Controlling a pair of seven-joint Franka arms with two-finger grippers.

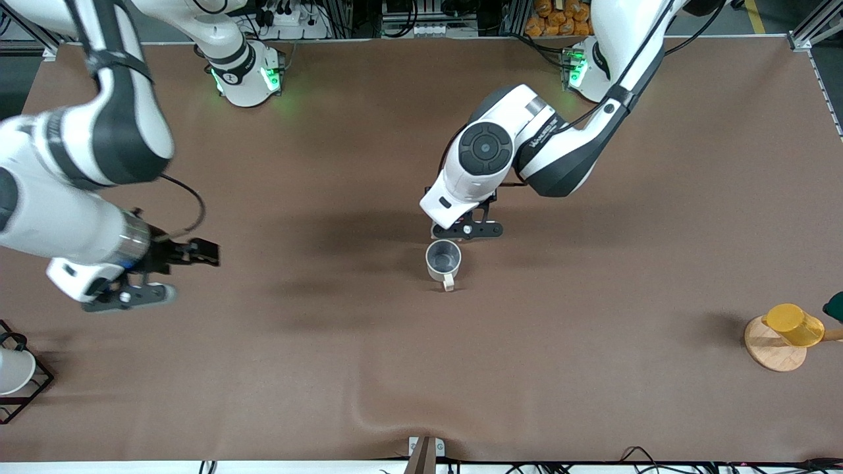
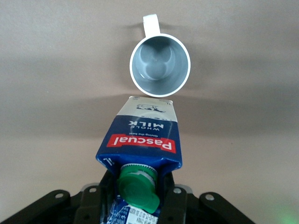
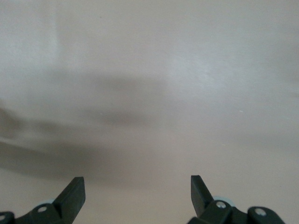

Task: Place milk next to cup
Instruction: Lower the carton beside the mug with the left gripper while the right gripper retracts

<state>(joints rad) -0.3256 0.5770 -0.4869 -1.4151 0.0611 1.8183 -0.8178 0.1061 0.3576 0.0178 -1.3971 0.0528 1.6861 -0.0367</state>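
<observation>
The milk, a dark blue carton with a green cap and a red label, stands upright between the fingers of my left gripper, which is shut on it near the cap. Its base is down by the table, close beside the cup. I cannot tell whether it rests on the table. The cup is a grey-white mug, upright, with its handle toward the front camera. In the front view my left gripper is right beside the cup and its wrist hides the milk. My right gripper is open and empty above bare table toward the right arm's end, moving.
A yellow cup lies on a wooden disc at the left arm's end of the table. A white cup sits in a black wire rack at the right arm's end. Brown table lies around the mug.
</observation>
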